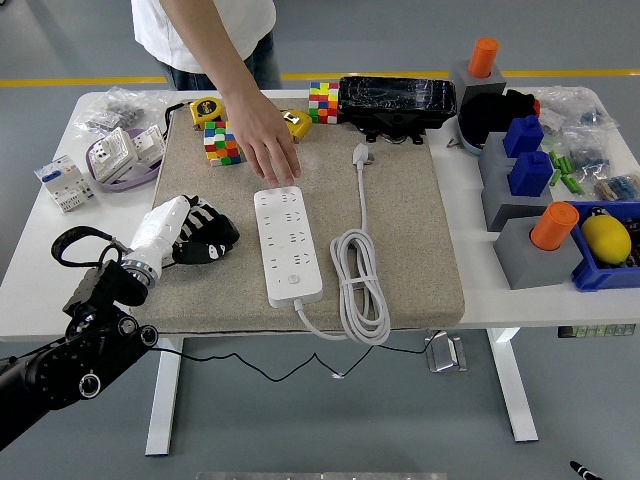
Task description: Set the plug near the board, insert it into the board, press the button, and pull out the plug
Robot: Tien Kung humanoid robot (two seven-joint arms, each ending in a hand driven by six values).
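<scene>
A white power strip lies lengthwise on the tan mat, with its round button near the front end. Its white plug lies loose on the mat at the back, with the cable coiled to the right of the strip. My left hand, white-sleeved with black fingers, rests on the mat left of the strip, fingers curled around a black plug. A person's hand reaches from the far side and touches the strip's far end. My right arm is out of view.
Two colour cubes, two yellow tape measures and a black box sit at the back. Grey stands with blue and orange pieces and a blue bin with a yellow object stand right. Small boxes lie left.
</scene>
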